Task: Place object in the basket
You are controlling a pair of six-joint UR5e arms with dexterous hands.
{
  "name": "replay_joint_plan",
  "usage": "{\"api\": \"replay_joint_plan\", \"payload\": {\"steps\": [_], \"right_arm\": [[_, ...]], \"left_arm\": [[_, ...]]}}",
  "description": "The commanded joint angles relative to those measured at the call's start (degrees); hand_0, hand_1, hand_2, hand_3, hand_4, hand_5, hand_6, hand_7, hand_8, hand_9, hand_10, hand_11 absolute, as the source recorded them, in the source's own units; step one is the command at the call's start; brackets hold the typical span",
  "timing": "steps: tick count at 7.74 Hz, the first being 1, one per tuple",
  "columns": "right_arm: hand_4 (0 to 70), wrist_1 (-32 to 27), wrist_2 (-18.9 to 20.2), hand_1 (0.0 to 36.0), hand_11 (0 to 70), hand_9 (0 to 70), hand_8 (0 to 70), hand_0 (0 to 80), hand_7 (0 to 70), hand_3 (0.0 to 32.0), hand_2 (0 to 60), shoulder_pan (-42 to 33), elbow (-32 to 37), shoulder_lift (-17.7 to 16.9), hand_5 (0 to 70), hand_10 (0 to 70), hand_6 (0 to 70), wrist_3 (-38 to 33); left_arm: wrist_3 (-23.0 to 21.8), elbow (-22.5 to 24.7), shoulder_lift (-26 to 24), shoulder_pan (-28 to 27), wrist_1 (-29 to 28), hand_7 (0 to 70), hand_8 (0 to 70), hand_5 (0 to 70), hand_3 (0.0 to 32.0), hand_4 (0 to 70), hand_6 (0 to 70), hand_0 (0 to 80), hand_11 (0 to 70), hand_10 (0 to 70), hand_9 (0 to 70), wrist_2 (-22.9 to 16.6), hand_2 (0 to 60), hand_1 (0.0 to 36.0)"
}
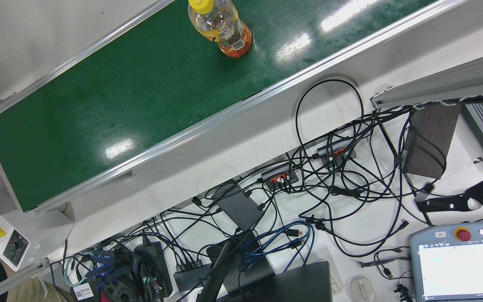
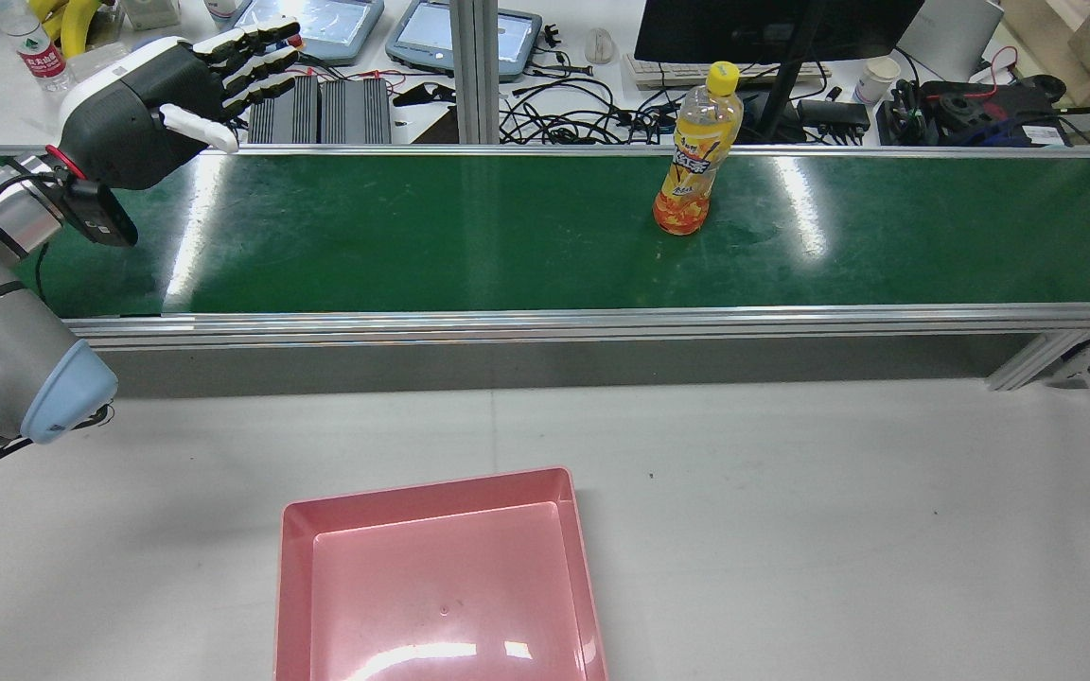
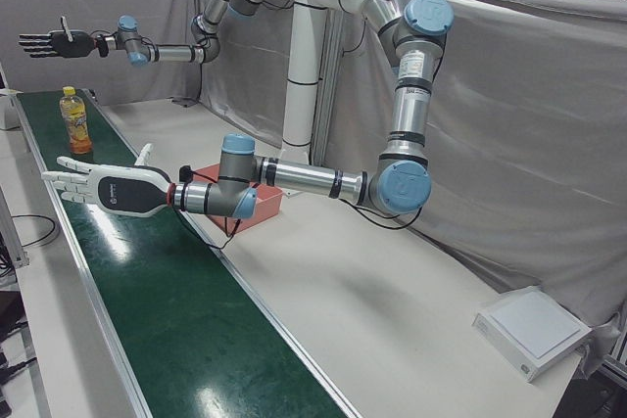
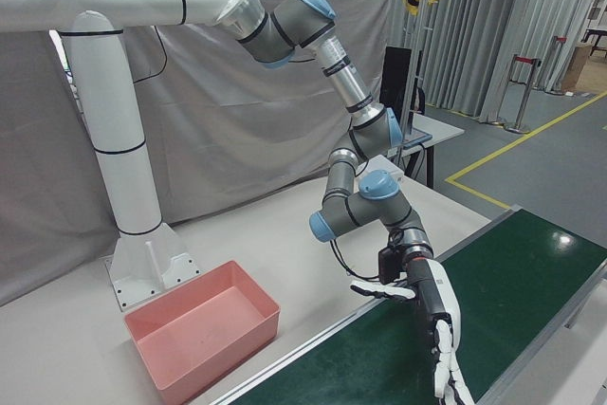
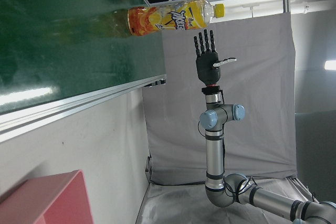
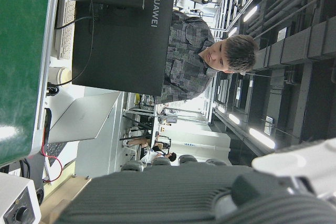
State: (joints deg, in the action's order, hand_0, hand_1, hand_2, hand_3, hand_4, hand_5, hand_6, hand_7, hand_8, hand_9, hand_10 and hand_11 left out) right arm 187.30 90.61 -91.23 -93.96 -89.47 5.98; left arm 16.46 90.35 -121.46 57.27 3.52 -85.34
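Observation:
An orange-drink bottle (image 2: 696, 161) with a yellow cap stands upright on the green conveyor belt (image 2: 413, 236); it also shows in the front view (image 1: 224, 29), the left-front view (image 3: 74, 122) and the left hand view (image 5: 173, 18). The pink basket (image 2: 431, 492) sits empty on the white table, nearer the robot than the belt. My left hand (image 2: 176, 90) hovers open, fingers straight, over the belt's left part, far from the bottle. My right hand (image 3: 51, 43) is raised open past the bottle, at the belt's other end, and shows in the left hand view (image 5: 209, 61).
Beyond the belt lie cables (image 1: 329, 176), teach pendants (image 2: 469, 33) and a monitor (image 2: 772, 28). A person (image 6: 210, 56) stands behind the monitor. A control box (image 1: 9, 243) sits at the belt's end. A flat white box (image 3: 534, 330) lies on the table.

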Motion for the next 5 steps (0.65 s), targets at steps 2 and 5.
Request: {"api": "replay_joint_plan", "payload": {"steps": [2,5], "right_arm": [[0.0,-0.01,0.0,0.0,0.0,0.0,0.0,0.0,0.0,0.0,0.0,0.09,0.09,0.0,0.0,0.0,0.0,0.0],[0.0,-0.01,0.0,0.0,0.0,0.0,0.0,0.0,0.0,0.0,0.0,0.0,0.09,0.0,0.0,0.0,0.0,0.0]], "left_arm": [[0.06,0.0,0.17,0.12,-0.7,0.0,7.2,11.6,1.6,14.4,0.8,54.4,10.8,6.4,7.9,0.0,0.0,9.7],[0.59,0.0,0.26,0.12,-0.97,0.0,6.8,11.4,2.2,14.6,1.0,53.7,10.9,6.6,7.7,-0.09,0.0,8.6]]}}
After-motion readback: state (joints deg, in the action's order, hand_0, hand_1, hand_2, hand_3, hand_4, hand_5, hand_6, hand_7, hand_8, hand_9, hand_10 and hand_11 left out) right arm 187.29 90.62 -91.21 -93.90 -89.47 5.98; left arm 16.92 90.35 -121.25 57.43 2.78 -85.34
